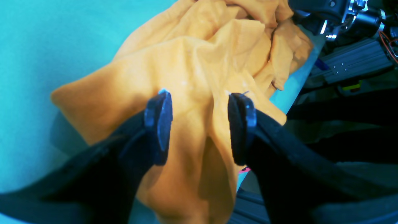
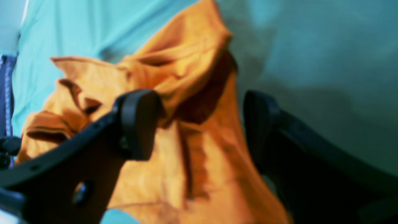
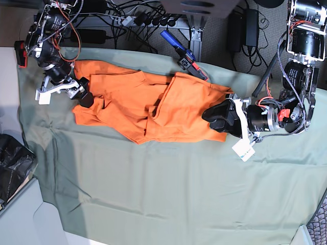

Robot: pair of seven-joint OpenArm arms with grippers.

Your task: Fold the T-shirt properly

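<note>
Rumpled T-shirt [image 3: 148, 104] between two grippers (both open)

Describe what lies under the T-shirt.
A green sheet lies under the T-shirt, showing all round it. The part beneath the shirt is covered, and whatever the sheet rests on is hidden too.

Blurred close-up: the right gripper [image 2: 199, 124] with its two dark fingers [image 2: 138, 124] spread wide apart, crumpled orange T-shirt [image 2: 192, 77] between and beyond them — a raised fold near the top, darker shadowed creases below — lying on a pale green cloth sheet [image 2: 311, 46].
</note>
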